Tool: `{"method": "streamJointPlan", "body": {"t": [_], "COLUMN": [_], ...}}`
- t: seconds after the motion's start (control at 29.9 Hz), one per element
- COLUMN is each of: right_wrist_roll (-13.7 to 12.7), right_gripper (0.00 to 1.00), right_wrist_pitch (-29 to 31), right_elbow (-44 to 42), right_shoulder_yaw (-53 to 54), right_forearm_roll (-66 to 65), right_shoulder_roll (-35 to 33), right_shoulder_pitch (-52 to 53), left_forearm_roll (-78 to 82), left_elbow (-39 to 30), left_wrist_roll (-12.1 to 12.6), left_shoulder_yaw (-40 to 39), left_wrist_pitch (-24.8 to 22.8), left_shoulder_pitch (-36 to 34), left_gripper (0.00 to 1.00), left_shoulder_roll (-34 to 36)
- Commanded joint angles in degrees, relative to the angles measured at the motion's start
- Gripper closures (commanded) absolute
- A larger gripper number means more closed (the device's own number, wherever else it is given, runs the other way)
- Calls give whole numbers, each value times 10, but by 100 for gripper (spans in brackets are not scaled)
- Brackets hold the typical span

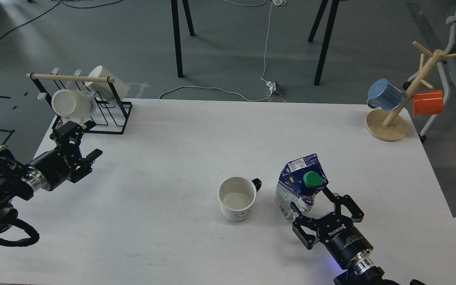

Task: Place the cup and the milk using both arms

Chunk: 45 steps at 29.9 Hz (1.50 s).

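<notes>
My right gripper [310, 201] is at the near right of the table [164, 158], its fingers spread on both sides of the milk [297, 186]; whether they press the carton I cannot tell. The milk stands upright there, with the green cap [312, 179] facing me. Just beside it on the left stands the cup [237, 198], upright, its smiley face toward me. My left gripper [78, 142] is far at the left, fingers spread and holding nothing, near the black rack [113, 114] with two white mugs [71, 103]. A wooden mug tree [394, 111] stands at the far right corner.
</notes>
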Motion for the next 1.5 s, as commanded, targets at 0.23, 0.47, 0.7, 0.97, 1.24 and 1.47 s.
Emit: {"method": "streamJointPlan", "body": {"t": [0.23, 0.47, 0.7, 0.97, 1.24, 1.47], "right_wrist_roll": [5, 26, 25, 24, 25, 24], "right_gripper": [1, 1, 1, 1, 1, 1], "right_wrist_pitch": [0, 0, 0, 0, 0, 0], "right_elbow": [32, -2, -82, -236, -265, -262], "right_shoulder_yaw": [40, 226, 153, -37, -47, -47], "right_forearm_roll": [-3, -3, -5, -18, -19, -47], "right_shoulder_roll": [-176, -273, -314, -233, -204, -192], "right_shoulder_pitch": [-87, -69, 171, 416, 422, 413], "left_forearm_roll": [0, 0, -1, -4, -4, -4], "left_elbow": [0, 0, -4, -5, -4, -5], "left_wrist_roll": [0, 0, 0, 0, 0, 0], "left_shoulder_yaw": [-1, -4, -17, -33, -44, -42], "left_wrist_pitch": [0, 0, 0, 0, 0, 0], "left_shoulder_pitch": [-1, -4, -11, -68, -91, -84], "left_gripper": [1, 1, 1, 1, 1, 1], "left_shoulder_roll": [-1, -15, -7, 22, 20, 18]}}
